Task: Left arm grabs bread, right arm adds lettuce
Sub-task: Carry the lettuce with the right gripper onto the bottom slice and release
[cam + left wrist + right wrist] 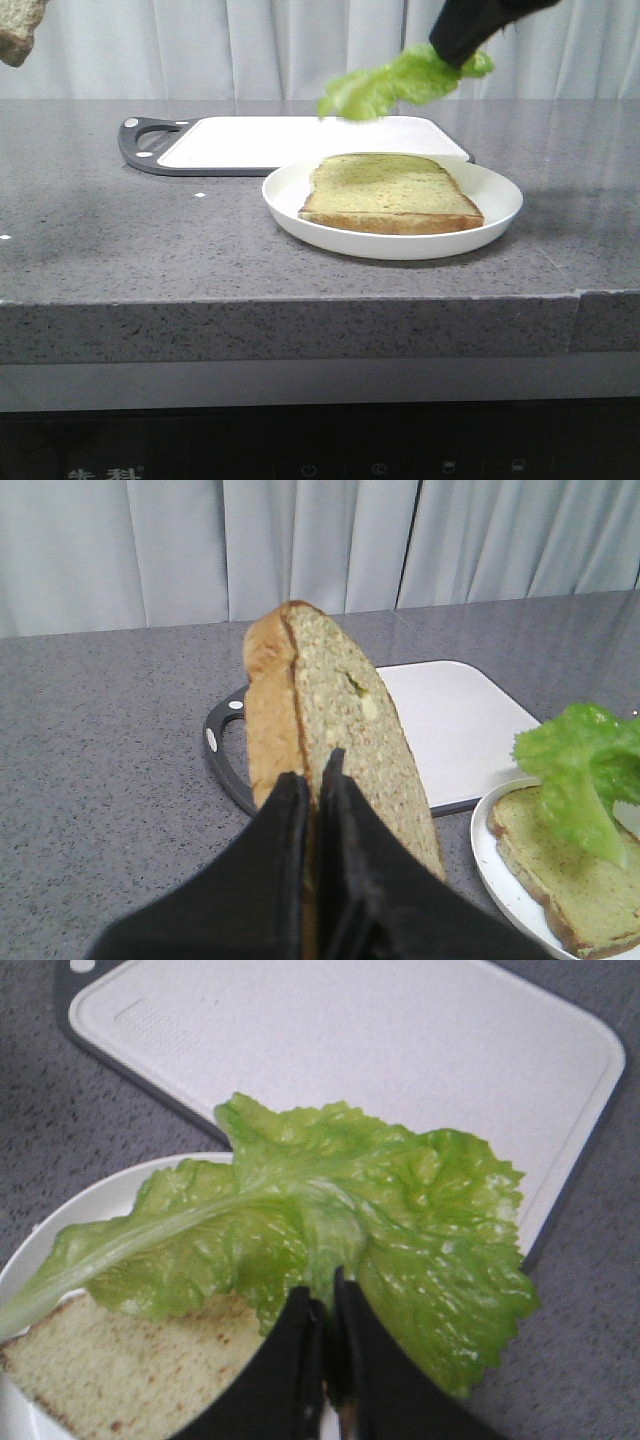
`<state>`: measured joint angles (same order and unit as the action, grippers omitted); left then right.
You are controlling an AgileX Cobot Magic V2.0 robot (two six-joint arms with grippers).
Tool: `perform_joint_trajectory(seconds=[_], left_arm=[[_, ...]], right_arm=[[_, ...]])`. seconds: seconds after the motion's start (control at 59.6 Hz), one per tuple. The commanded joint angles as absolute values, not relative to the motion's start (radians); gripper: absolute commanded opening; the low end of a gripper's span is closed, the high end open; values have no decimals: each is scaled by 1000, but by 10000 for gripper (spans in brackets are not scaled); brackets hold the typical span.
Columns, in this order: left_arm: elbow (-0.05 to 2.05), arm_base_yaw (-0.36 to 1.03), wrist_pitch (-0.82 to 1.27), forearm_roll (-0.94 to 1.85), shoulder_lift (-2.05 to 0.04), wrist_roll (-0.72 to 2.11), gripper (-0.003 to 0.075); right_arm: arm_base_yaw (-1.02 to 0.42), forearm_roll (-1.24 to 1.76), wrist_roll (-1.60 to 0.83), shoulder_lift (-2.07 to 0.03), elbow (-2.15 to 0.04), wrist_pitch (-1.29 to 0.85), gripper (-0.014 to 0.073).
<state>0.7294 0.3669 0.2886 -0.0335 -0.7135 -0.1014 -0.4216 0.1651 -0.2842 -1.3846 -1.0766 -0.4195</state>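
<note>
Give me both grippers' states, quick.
Left gripper: shut on the thick tan bread slice.
Right gripper: shut on the ruffled green lettuce leaf.

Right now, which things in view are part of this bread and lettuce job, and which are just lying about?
In the job:
- bread, held up by the left gripper
- lettuce, pinched in the right gripper, above the plate
- slice on the plate, likely the base
- white plate

Lying about:
- white cutting board, nothing on it

Both arms end in matte black, tapered fingers (290,860), wedge-shaped and pointed, the right arm (478,25) angular.
</note>
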Motion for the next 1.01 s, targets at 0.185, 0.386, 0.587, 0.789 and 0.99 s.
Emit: perform_joint_trajectory(seconds=[0.185, 0.386, 0.587, 0.789, 0.99], left_arm=[[758, 364, 206, -26, -708, -108, -21], [758, 364, 206, -26, -708, -108, -21], [758, 364, 208, -26, -708, -108, -21], [758, 364, 214, -26, -708, -108, -21], [758, 364, 215, -26, -708, -108, -21]], right_arm=[[-424, 268, -295, -1346, -1024, -362, -70], [-424, 284, -295, -1358, -1022, -362, -70], [-424, 297, -295, -1360, -1022, -372, -61], [-424, 318, -295, -1360, -1022, -390, 77], [-424, 318, -296, -1360, -1025, -388, 236]])
